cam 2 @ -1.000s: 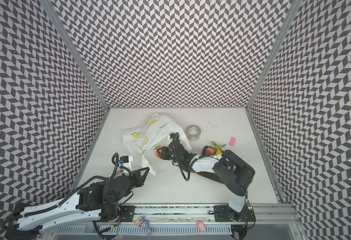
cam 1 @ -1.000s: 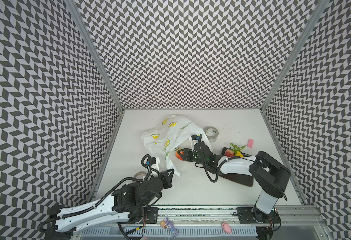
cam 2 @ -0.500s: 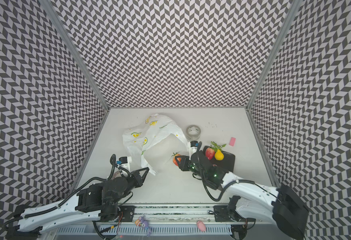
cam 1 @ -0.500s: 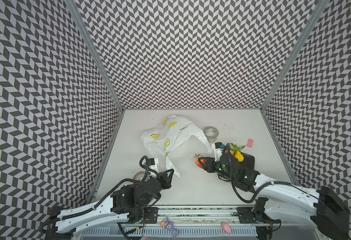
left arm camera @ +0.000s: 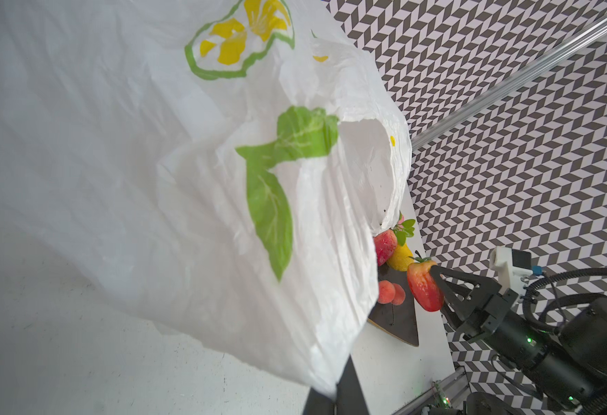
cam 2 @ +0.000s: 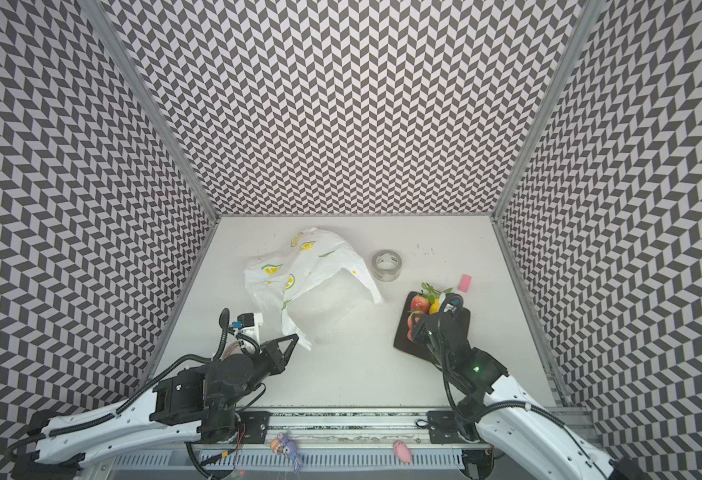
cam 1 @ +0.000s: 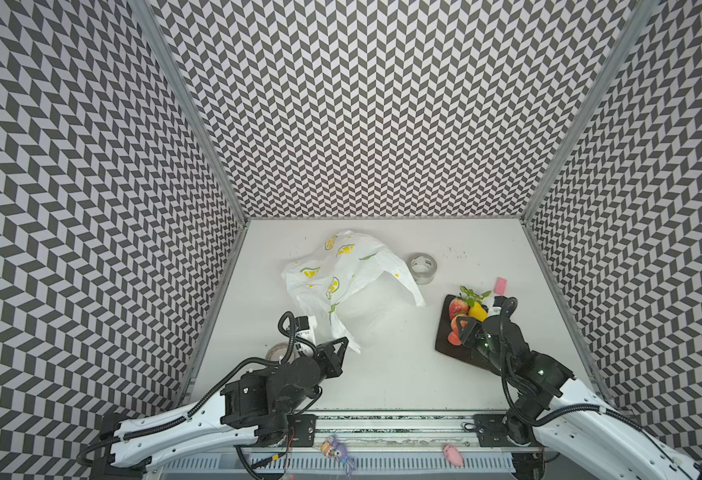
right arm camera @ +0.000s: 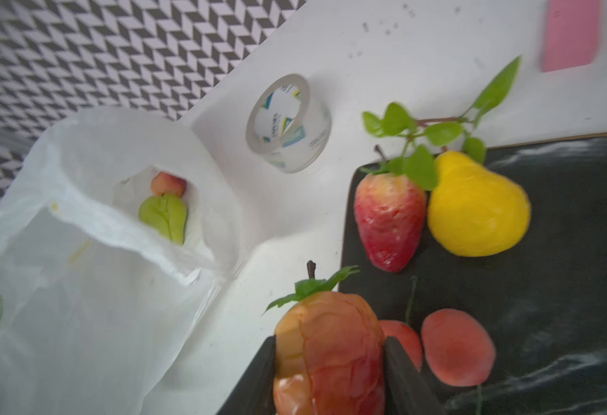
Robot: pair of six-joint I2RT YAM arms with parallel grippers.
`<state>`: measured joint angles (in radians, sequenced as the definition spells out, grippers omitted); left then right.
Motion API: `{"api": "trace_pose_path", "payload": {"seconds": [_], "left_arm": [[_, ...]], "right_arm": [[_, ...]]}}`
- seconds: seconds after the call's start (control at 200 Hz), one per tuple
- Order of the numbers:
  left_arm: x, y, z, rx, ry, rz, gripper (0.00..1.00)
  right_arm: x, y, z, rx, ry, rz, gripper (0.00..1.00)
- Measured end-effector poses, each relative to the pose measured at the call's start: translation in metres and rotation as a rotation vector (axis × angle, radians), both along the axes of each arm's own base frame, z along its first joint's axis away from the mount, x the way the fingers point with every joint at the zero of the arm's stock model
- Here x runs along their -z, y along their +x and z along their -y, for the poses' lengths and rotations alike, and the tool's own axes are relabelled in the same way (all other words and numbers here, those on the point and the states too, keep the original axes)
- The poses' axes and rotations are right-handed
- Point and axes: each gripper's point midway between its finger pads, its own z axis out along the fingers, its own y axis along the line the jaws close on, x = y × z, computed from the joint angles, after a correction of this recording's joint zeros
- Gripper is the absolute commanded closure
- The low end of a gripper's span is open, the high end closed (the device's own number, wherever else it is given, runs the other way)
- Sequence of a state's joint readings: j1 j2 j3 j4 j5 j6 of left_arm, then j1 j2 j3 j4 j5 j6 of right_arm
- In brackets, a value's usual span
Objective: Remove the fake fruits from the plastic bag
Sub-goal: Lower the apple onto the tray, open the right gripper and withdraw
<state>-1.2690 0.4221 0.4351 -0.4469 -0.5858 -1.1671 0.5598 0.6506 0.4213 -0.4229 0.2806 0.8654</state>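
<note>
**Both top views, with wrist details.** The left gripper [cam 1: 342, 341] is closing tight on a drawn-out corner of the thin white translucent plastic bag [cam 1: 343, 272], which is printed with yellow lemon slices and green leaves. In the left wrist view the film is passing between the two black fingers [left arm camera: 348, 388]. The rest of the bag is lying crumpled on the white table [cam 1: 390, 374], left of centre.

In the right wrist view the bag's mouth is gaping. Inside it a green ribbed fruit [right arm camera: 165, 220] is resting against a small reddish round fruit [right arm camera: 168, 184].

The right gripper [right arm camera: 330, 366] is gripping a glossy red-orange apple-like fruit [right arm camera: 325, 345] with a green leaf, its jaws part-way apart around the fruit's sides. It is holding the fruit over the bag-side edge of a dark marbled slab [cam 1: 444, 347].

On the slab a red strawberry [right arm camera: 388, 219] and a yellow pear [right arm camera: 478, 204] are lying touching each other. Two peach-coloured round pieces [right arm camera: 456, 346] are lying near them.

A clear tape roll [cam 1: 422, 268] and a pink block [cam 1: 501, 285] are sitting on the table beyond the slab.
</note>
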Motion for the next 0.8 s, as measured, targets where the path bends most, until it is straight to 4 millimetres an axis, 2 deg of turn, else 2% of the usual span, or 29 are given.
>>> {"api": "trace_pose_path", "payload": {"seconds": [0.1, 0.31, 0.556, 0.736, 0.801], "left_arm": [[0.0, 0.0, 0.0, 0.001, -0.003, 0.0, 1.0], [-0.002, -0.001, -0.001, 0.003, -0.015, 0.001, 1.0], [-0.002, -0.001, -0.001, 0.002, -0.017, -0.001, 1.0], [-0.002, -0.001, -0.001, 0.001, -0.017, -0.003, 1.0], [-0.001, -0.001, -0.001, 0.001, -0.016, -0.004, 1.0]], "right_arm": [[0.001, 0.004, 0.022, 0.079, -0.013, -0.006, 0.6], [0.001, 0.002, 0.043, 0.163, -0.002, -0.002, 0.6], [0.047, -0.014, 0.057, 0.248, 0.017, -0.089, 0.59], [0.06, -0.019, 0.064, 0.301, 0.024, -0.116, 0.57], [0.064, -0.02, 0.065, 0.314, 0.023, -0.13, 0.53]]}}
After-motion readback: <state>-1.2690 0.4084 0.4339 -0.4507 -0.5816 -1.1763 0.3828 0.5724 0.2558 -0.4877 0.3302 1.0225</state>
